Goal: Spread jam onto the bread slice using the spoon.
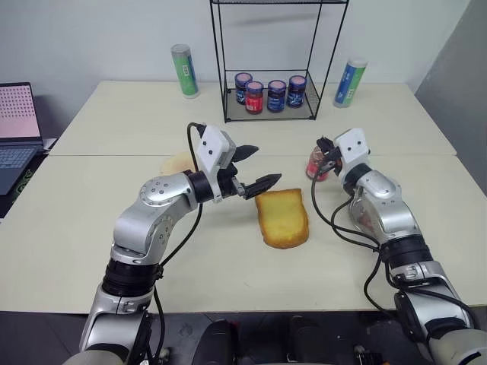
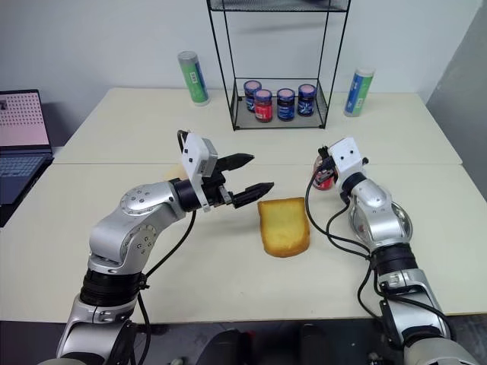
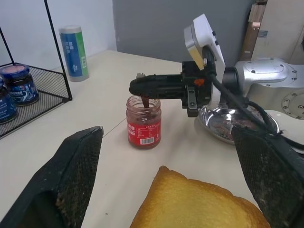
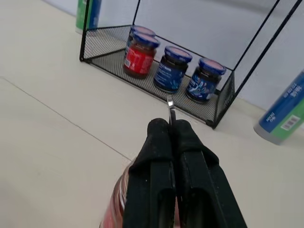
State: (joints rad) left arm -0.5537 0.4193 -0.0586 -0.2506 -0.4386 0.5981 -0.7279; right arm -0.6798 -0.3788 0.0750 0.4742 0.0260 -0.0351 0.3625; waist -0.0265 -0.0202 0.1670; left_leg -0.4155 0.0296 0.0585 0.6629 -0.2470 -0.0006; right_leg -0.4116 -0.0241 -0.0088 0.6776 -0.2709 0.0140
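The golden bread slice [image 1: 282,218] lies flat in the middle of the near table. My left gripper [image 1: 265,166] hovers open just left of its far corner, holding nothing. To the slice's right stands an open red-labelled jar [image 3: 144,124] with dark red jam [image 3: 143,108] inside. My right gripper [image 3: 137,87] hangs level right over the jar's mouth, shut on the spoon [image 4: 170,105]. The spoon's handle end pokes out past the fingertips, and its lower end [image 3: 144,100] dips into the jar. The bowl is hidden.
A steel dish [image 3: 223,128] sits behind the right gripper. A paler slice [image 1: 176,162] lies behind the left arm. At the back, a wire rack [image 1: 270,114] holds several lidded jars, flanked by a green tube [image 1: 184,70] and a blue tube [image 1: 350,82]. A laptop [image 1: 15,129] is far left.
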